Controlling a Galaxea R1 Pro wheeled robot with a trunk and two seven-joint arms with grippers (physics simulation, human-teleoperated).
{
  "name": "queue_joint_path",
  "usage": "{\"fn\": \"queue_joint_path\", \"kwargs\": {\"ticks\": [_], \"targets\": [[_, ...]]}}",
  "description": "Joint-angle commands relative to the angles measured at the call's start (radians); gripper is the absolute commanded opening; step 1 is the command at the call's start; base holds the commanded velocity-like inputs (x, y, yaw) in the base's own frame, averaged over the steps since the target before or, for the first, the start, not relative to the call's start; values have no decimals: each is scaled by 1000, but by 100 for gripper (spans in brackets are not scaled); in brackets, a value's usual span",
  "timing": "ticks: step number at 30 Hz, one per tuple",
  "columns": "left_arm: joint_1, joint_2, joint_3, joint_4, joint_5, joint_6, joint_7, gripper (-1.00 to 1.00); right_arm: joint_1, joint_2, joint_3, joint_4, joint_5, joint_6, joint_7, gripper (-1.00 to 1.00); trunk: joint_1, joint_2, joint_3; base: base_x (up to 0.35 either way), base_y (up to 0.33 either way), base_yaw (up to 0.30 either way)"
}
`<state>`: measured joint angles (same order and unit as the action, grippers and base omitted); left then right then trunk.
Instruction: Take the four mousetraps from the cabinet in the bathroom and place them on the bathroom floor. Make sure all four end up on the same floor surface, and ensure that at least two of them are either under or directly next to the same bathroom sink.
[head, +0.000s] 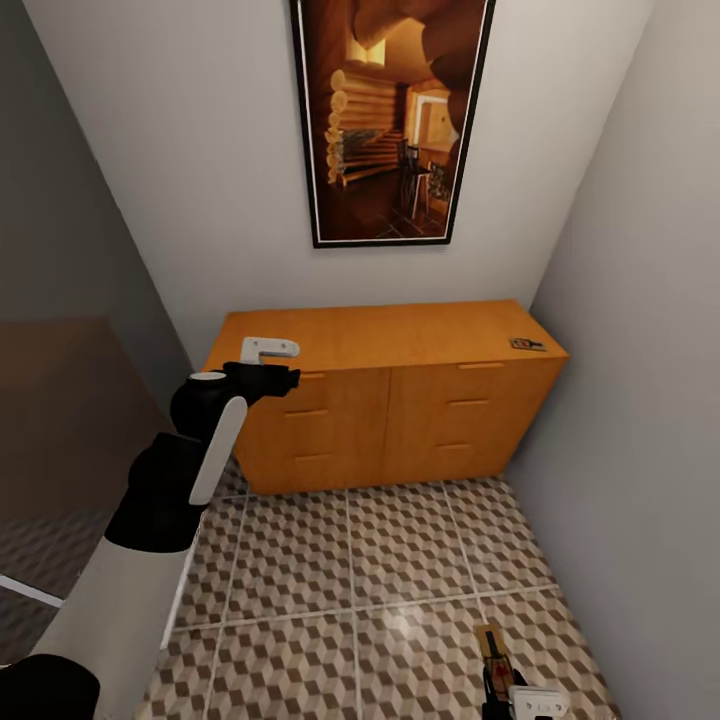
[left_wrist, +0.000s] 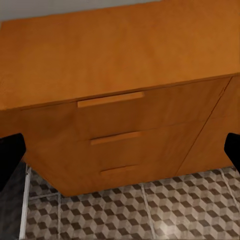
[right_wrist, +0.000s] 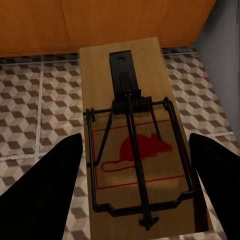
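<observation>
Right fingers (right_wrist: 135, 190) clasp mousetrap (right_wrist: 134, 135), left fingers (left_wrist: 120, 150) spread empty before cabinet (left_wrist: 100, 55)

Soft, even indoor light with no visible source. A pale glare patch shines on the bathroom floor (head: 415, 640) tiles. The side walls look dimmer grey than the back wall. Renders are sharp; straight edges splay outward in the head view.

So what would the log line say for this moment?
right gripper: around mousetrap above floor | left gripper: open, empty, facing cabinet | another trap: on cabinet top
</observation>
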<state>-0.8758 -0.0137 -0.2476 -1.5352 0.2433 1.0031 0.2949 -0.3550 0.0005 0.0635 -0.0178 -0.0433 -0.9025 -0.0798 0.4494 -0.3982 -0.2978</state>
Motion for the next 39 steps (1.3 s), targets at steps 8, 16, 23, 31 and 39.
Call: {"fn": "queue_joint_path", "kwargs": {"ticks": [8, 16, 23, 31, 39], "targets": [[-2, 48, -5, -5, 14, 4, 4, 100, -1, 2, 7, 1, -4, -3, -5, -100, 1, -2, 7, 0, 0, -218], [-2, 52, -6, -4, 14, 3, 3, 100, -1, 3, 7, 1, -4, -3, -5, -100, 1, -2, 16, 0, 0, -231], [-2, 53, -7, -3, 14, 3, 3, 100, -1, 3, 7, 1, -4, -3, -5, -100, 1, -2, 24, 2, 0, -231], [-2, 54, -7, -1, 14, 4, 3, 100, -1, 3, 7, 1, -4, -3, -5, -100, 1, -2, 33, 126, 91, -229], [-2, 57, -7, 1, 14, 3, 3, 100, -1, 3, 7, 1, -4, -3, -5, -100, 1, -2, 42, 224, 194, -221]]}}
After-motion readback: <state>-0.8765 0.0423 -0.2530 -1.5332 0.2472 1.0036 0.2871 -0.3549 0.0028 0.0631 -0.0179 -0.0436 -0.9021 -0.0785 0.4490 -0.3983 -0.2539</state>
